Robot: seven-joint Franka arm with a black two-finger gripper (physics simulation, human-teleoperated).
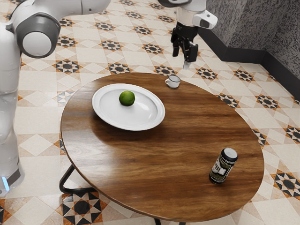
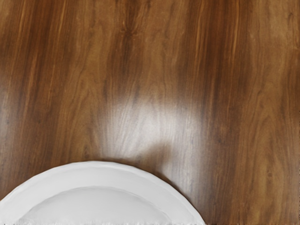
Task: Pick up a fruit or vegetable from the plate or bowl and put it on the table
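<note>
Reaching over the big round brown wood bench [image 1: 183, 140] should start high. The wide white round plate [image 1: 140, 115] sits near the bench's edge at the exterior view's upper left, so don't bump its lip. The black two-finger pincer [image 1: 183, 52] is spread wide, holds nothing, and hangs away from the plate. It should go right over the small round green fruit [image 1: 126, 98] on the plate, drop straight, and squeeze softly, since it may roll.

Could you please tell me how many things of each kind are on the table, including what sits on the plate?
Green fruit: 1
White plate: 1
Small cup: 1
Labelled container: 1
Total: 4
</note>
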